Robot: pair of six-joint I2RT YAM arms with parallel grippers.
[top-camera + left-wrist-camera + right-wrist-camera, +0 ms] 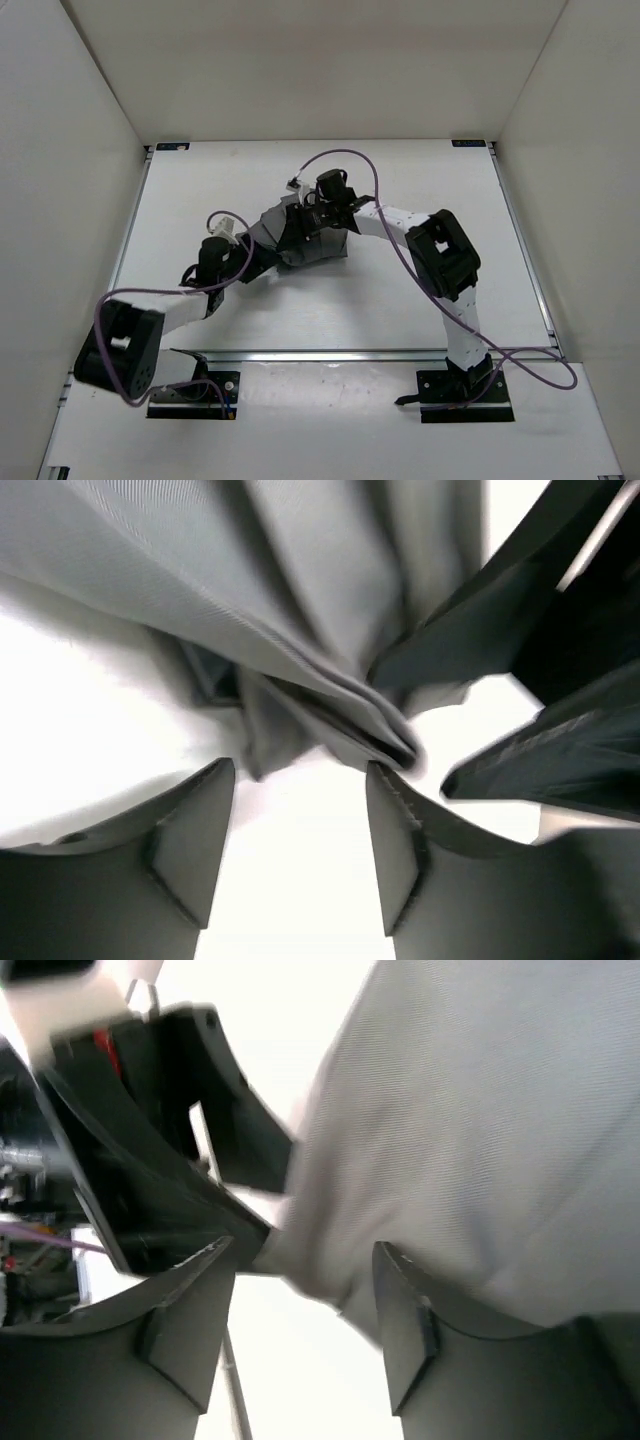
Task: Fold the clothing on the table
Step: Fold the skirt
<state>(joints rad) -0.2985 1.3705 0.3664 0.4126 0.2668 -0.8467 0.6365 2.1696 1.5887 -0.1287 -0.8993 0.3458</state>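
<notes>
The skirt [303, 243] lies bunched in a small dark heap about the middle of the white counter [420, 310], far from every rail. It reads as thin, light, limp cloth. The left wrist view shows a fine, smooth weave, with soft pleats running together into a narrow ridge of stacked folds. The right wrist view shows a paler grey face, matte and barely creased.

Such fabric will likely sag and slide rather than hold a shape, so a pinch on one layer may pull the rest out of line. The better hold seems to be a firmer edge: the gathered ridge, or the waistband if it can be found. I cannot pick the waistband out of the heap.

The left pincer [298, 830] is at the heap's 8 o'clock side. Its jaws are spread, grasping nothing, and the ridge of folds is just beyond their tips.

The right pincer [302, 1315] is at the heap's 1 o'clock side. It is likewise spread and empty, with pale cloth draped past its jaw at 3 o'clock.
</notes>
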